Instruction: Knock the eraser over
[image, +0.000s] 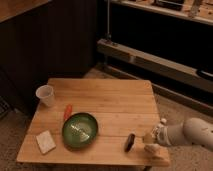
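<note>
- The eraser (130, 142) sits on the wooden surface (115, 100) near its front edge, toward the front right corner; it is a small dark oblong whose long axis leans from lower left to upper right as seen here (whether it stands on end or lies tilted is hard to judge).
- The gripper (150, 141) is at the front right corner of the surface, just right of the eraser, with the pale arm (192, 134) reaching in from beyond the right edge.
- So the eraser lies to the left of the jaws as seen, near but seemingly not touching; a short sideways sweep toward the surface's left would likely meet its broad side and tip it.
- The state of the jaws cannot be told: pale shapes crowd the gripper's tip, and a white bottle may be among them, but I cannot separate them.
- Further along that sweep sits the green bowl (79, 130), near the front edge left of the eraser, with a clear strip of wood between them; an overlong push might run the eraser into it.
- An orange object (67, 111) touches the bowl's back left rim, a pale flat block (45, 141) lies by the front left corner, and a white cup (45, 95) stands near the back left corner, all well apart from the eraser.
</note>
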